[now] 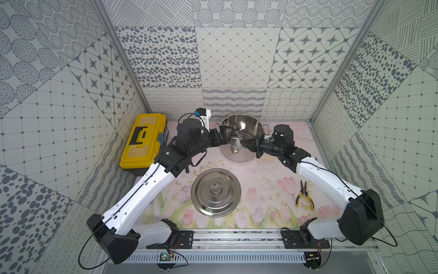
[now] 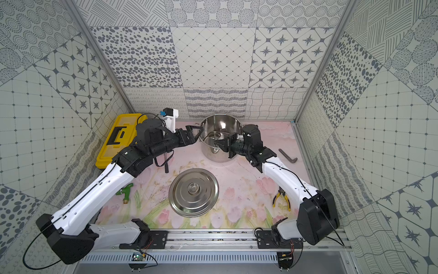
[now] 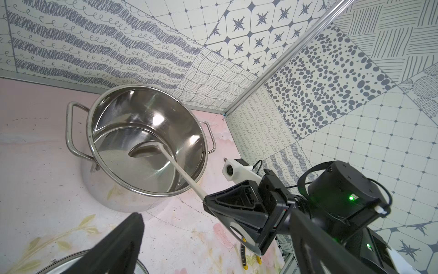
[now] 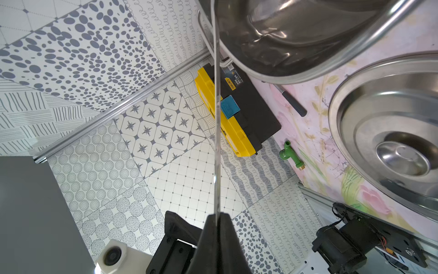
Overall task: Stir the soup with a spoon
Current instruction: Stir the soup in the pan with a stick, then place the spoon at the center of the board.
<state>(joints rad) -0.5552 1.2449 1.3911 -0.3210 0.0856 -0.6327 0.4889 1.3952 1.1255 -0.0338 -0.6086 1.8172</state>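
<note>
Nearest to my base lies the lid (image 1: pixel 201 201), a flat round disc of steel with pressed rings, resting on the flowered mat (image 1: pixel 260 180). To its right are the yellow-handled pliers (image 1: pixel 304 197). I need neither.

Farther out is my right gripper (image 4: pixel 216 219). Its fingers are closed narrow on the upper end of the ladle (image 3: pixel 175 164), and the thin handle runs out straight from between the pads. The ladle is all steel: stiff, quite light I think, and very smooth, so I judge it slippery. I hold it far from its bowl, so any push on the bowl can turn the handle in my pads. Slow stirring seems safest.

My left gripper (image 1: pixel 225 135) has its fingers wide apart and holds nothing. It hovers just beside the left side of the pot (image 3: pixel 123 199).

The pot stands at the far end of the mat, close to the back wall (image 1: pixel 237 99). It is big and round, of thin polished steel with a rolled rim. The small round bowl of the ladle is low inside it; whether it touches the bottom I cannot tell. I see no liquid, only a bare shiny floor. An empty pot may slide when the ladle pushes its wall, so the left loop handle (image 3: pixel 71 132) looks a good place for my free fingers to steady it.

Far left sits the yellow plastic toolbox (image 1: pixel 142 140).
</note>
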